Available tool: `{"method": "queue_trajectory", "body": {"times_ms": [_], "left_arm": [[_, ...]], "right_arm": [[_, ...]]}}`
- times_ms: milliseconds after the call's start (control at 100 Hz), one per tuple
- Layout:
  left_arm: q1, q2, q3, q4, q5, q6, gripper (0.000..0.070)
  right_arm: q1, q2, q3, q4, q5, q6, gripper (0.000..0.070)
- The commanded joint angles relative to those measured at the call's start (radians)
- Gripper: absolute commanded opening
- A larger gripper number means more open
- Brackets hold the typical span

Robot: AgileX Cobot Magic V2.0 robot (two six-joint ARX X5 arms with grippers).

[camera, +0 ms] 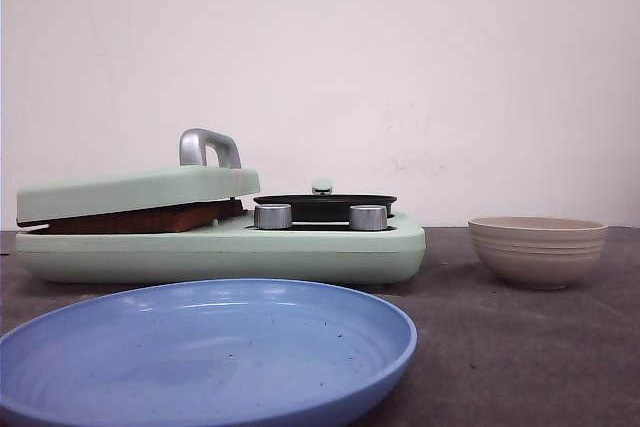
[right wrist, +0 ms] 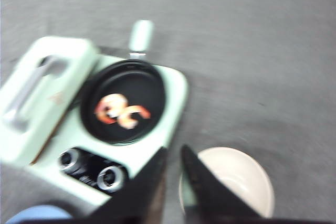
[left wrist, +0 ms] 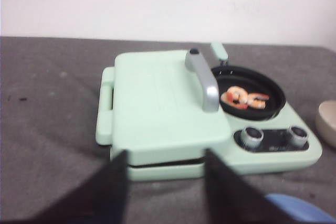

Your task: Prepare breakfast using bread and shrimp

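Two curled pinkish-orange shrimp (left wrist: 244,98) are seen lying side by side in the small black pan (left wrist: 273,90) set into the right part of the mint-green breakfast maker (left wrist: 157,108). In the right wrist view the shrimp (right wrist: 122,111) are blurred, but they are shown resting near the middle of the pan (right wrist: 142,85), whose mint handle points away from the knobs. In the front view only the pan's dark rim (camera: 325,202) is visible, and its contents are hidden.

A brown edge of bread (camera: 140,219) is glimpsed in the front view, pressed between the hinged lid (camera: 135,190) and the base; how many slices lie there cannot be told. Two silver knobs (camera: 272,216) are set on the front of the base beside the press.

A beige ribbed bowl (camera: 537,250) stands to the right of the appliance, apart from it; in the right wrist view its inside (right wrist: 236,182) appears bare. A blue plate (camera: 200,352) lies nearest the camera, with only small dark specks on it.

The left gripper (left wrist: 165,182) is held above the table in front of the press with its fingers spread and nothing between them. The right gripper (right wrist: 173,177) is held over the bowl's edge, its fingers nearly together, nothing gripped. Both are blurred and cut off by the frame.
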Motion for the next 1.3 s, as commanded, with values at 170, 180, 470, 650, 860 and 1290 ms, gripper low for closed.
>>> {"method": "queue_trajectory", "body": {"times_ms": [170, 180, 470, 650, 860, 1290], "left_arm": [[-0.003, 0.006, 0.003, 0.055, 0.000, -0.011, 0.0001], [-0.003, 0.008, 0.003, 0.055, 0.002, -0.011, 0.0000], [-0.005, 0.098, 0.003, 0.071, 0.062, -0.011, 0.0001], [-0.005, 0.126, 0.003, 0.149, 0.109, -0.011, 0.0001], [-0.005, 0.121, 0.003, 0.170, 0.133, -0.033, 0.0000], [-0.005, -0.020, -0.109, 0.157, 0.132, -0.053, 0.0000]], "right_arm": [[0.097, -0.039, 0.023, 0.013, 0.015, -0.032, 0.0000], [0.102, -0.042, 0.022, 0.015, 0.015, -0.033, 0.0000], [0.269, -0.172, -0.054, 0.118, 0.173, -0.077, 0.0000], [0.343, -0.309, -0.229, 0.243, 0.199, -0.101, 0.0000], [0.400, -0.516, -0.552, 0.414, 0.268, -0.101, 0.0000], [0.406, -0.801, -1.071, 0.635, 0.297, 0.079, 0.0000]]}}
